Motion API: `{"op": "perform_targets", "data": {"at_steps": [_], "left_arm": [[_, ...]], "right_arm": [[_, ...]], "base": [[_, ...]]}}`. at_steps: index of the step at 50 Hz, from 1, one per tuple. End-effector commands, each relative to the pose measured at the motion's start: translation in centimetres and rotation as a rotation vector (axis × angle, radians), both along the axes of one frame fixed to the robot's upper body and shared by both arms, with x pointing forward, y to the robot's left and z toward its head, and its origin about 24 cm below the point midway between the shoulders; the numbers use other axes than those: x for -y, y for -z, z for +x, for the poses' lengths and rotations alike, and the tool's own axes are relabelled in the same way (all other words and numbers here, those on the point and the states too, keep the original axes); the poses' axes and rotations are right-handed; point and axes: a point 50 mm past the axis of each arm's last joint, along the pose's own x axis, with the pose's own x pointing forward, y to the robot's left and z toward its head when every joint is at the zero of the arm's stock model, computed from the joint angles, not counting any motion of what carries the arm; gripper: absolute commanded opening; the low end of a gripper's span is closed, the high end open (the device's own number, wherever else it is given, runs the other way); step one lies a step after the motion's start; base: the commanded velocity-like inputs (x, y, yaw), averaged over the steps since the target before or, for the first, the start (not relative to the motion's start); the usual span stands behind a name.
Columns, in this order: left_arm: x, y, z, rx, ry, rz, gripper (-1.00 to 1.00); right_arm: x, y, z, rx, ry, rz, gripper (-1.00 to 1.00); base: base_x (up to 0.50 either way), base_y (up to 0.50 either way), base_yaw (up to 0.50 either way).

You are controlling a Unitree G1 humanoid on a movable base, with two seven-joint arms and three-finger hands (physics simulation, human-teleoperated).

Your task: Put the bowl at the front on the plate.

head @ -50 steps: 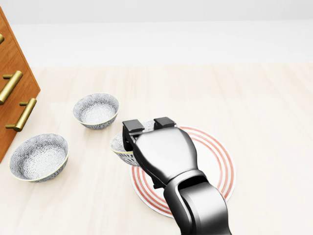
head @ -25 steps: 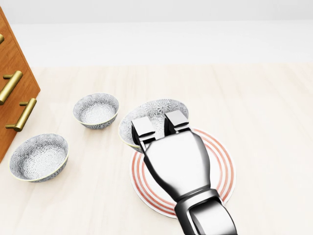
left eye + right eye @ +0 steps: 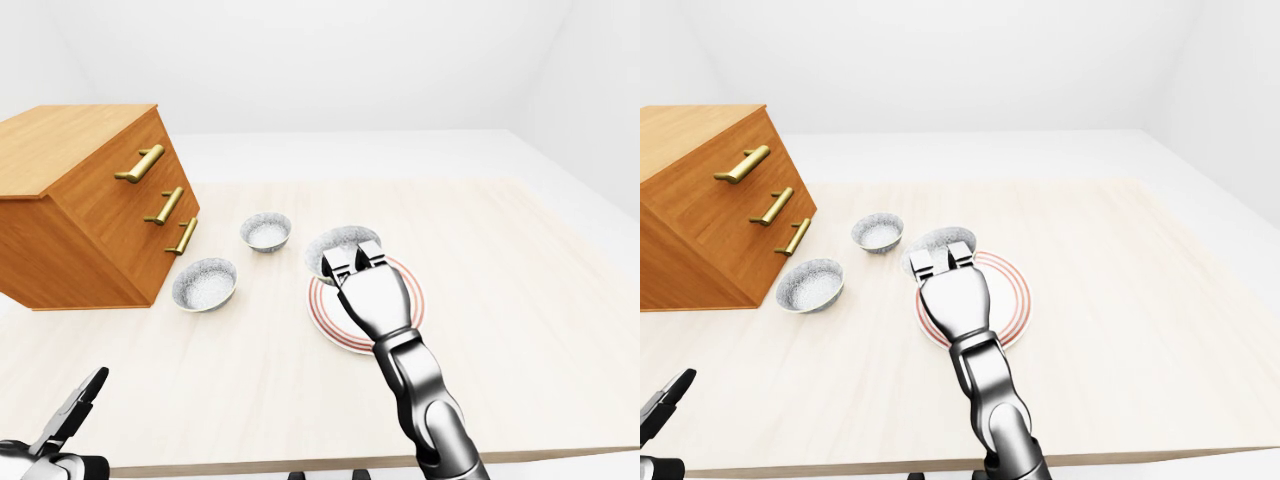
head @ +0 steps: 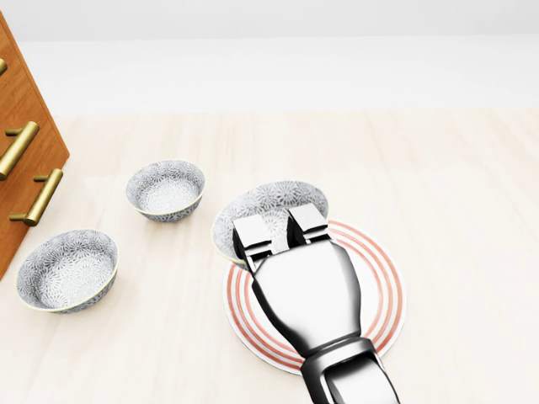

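A patterned grey bowl [image 4: 271,199] hangs at the upper-left rim of the red-ringed white plate [image 4: 383,290] in the head view. My right hand [image 4: 278,225] reaches in from the bottom and is shut on the bowl's near rim, two fingers [image 4: 250,232] lying over the rim; the thumb is hidden under it. The palm covers most of the plate's middle. Whether the bowl touches the plate cannot be told. My left hand [image 3: 68,418] stands open low at the bottom left of the left-eye view, far from the bowls.
Two more patterned bowls sit to the left: one [image 4: 166,189] higher up, one [image 4: 67,269] lower down beside the wooden drawer chest [image 4: 21,147] with brass handles. The light wooden tabletop [image 4: 455,185] stretches to the right of the plate.
My right hand has carried the bowl from the plate's left edge up and to the right; more of the bowl's inside shows beyond the fingers. The other bowls have not moved.
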Motion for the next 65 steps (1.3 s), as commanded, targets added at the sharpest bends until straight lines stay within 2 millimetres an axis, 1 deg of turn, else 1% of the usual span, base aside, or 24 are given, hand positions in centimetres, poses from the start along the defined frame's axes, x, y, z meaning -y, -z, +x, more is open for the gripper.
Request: {"op": "perform_targets", "data": {"at_steps": [1, 14, 19, 23, 29, 35, 39, 47, 50, 57, 60, 61, 63, 65], "left_arm": [[0.0, 0.0, 0.0, 0.001, 0.000, 0.000, 1.00], [0.0, 0.0, 0.0, 0.005, -0.001, 0.005, 1.00], [0.0, 0.0, 0.0, 0.007, 0.000, 0.017, 1.00], [0.1, -0.1, 0.2, 0.006, 0.004, 0.016, 1.00], [0.0, -0.1, 0.2, 0.012, 0.004, 0.015, 1.00], [0.1, -0.1, 0.1, 0.017, 0.001, 0.017, 1.00], [0.1, -0.1, 0.1, 0.020, 0.000, 0.019, 1.00], [0.1, -0.1, -0.1, 0.026, -0.004, 0.018, 1.00], [0.1, -0.1, -0.2, 0.026, -0.006, 0.017, 1.00], [0.0, -0.1, -0.2, 0.030, -0.009, 0.016, 1.00], [0.0, -0.3, -0.4, 0.031, -0.011, 0.016, 1.00], [0.0, -0.3, -0.4, 0.031, -0.012, 0.015, 1.00], [0.0, -0.3, -0.4, 0.031, -0.013, 0.016, 1.00], [0.0, -0.2, -0.3, 0.032, -0.013, 0.016, 1.00]], "right_arm": [[0.0, 0.0, 0.0, 0.024, 0.009, -0.019, -1.00], [0.2, -0.1, -0.1, 0.049, 0.013, -0.022, -1.00], [1.1, 0.5, -0.5, 0.120, 0.054, -0.020, -1.00], [1.7, 1.4, -0.8, 0.172, 0.086, -0.003, -1.00], [2.0, 2.9, -0.8, 0.194, 0.110, 0.043, -1.00], [2.2, 3.3, -0.8, 0.256, 0.120, 0.093, -1.00], [2.3, 4.2, -0.5, 0.247, 0.122, 0.126, -1.00], [2.7, 5.2, -0.8, 0.254, 0.139, 0.157, -1.00], [2.7, 5.0, -1.0, 0.269, 0.144, 0.163, -1.00], [2.7, 5.8, -1.2, 0.230, 0.145, 0.182, -1.00], [2.5, 5.5, -1.4, 0.242, 0.150, 0.184, -1.00], [2.6, 5.8, -1.3, 0.228, 0.151, 0.183, -1.00], [2.5, 5.5, -1.3, 0.235, 0.149, 0.193, -1.00], [2.5, 6.0, -1.1, 0.216, 0.146, 0.188, -1.00]], "base": [[0.00, 0.00, 0.00], [0.00, 0.00, 0.00], [0.00, 0.00, 0.00], [0.00, 0.00, 0.00], [0.00, 0.00, 0.00], [0.00, 0.00, 0.00], [0.00, 0.00, 0.00], [0.00, 0.00, 0.00], [0.00, 0.00, 0.00], [0.00, 0.00, 0.00], [0.00, 0.00, 0.00], [0.00, 0.00, 0.00], [0.00, 0.00, 0.00], [0.00, 0.00, 0.00]]}}
